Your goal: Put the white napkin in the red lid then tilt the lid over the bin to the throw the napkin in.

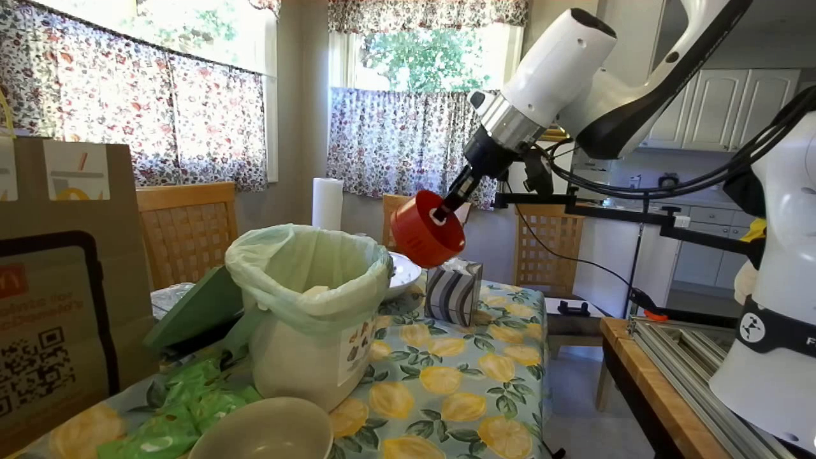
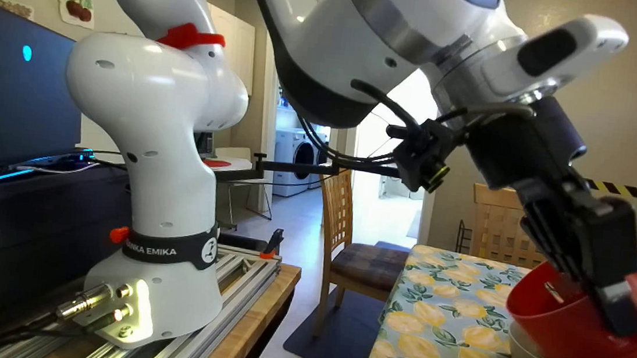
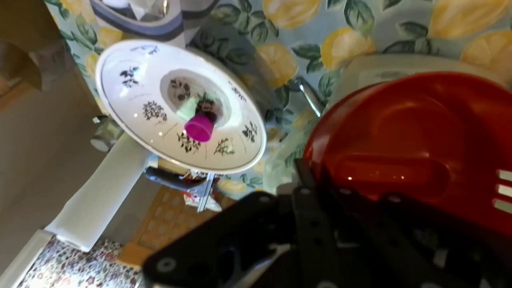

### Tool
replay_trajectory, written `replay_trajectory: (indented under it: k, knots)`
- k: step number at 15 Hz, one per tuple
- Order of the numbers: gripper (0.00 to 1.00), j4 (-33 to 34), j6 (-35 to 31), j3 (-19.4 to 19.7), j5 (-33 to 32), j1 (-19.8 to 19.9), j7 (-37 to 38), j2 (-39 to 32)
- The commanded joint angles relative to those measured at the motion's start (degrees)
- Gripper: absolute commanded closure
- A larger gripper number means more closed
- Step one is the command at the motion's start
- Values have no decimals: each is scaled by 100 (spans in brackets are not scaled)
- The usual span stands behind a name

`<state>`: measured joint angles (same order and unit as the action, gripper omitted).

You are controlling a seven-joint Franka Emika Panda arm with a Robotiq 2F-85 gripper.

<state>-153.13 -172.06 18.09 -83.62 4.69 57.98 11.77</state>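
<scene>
The pincer [image 1: 442, 211] is pinching the red lid [image 1: 409, 233] by its wall, jaws nearly together, and holding it tilted near the right rim of the bin [image 1: 290, 363] in an exterior view. The lid's visible inside is showing no white napkin; I cannot tell whether the pale patch [image 1: 317, 291] in the bin is that. Tipping well would mean centring left over the opening, rolling slowly, clearing the green bag [image 1: 344, 303].

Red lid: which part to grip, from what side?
Best bet: pinch the red lid by its thin side wall at the rim, coming from the open side. The opening faces the hand, which can straddle the wall, as it does now.
</scene>
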Motion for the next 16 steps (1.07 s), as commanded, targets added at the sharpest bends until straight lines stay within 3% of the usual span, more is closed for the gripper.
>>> replay_trajectory:
  k: [1,6,11,16]
  knots:
    - [99,-51,-64,-176,1113,136,-1508,-673]
    - [99,-166,190,-515,2585,134,-3388,-1332]
    - [99,52,1163,-842,3971,136,-5248,-1610]
    - [99,625,1770,-787,4131,202,-5892,-1562]
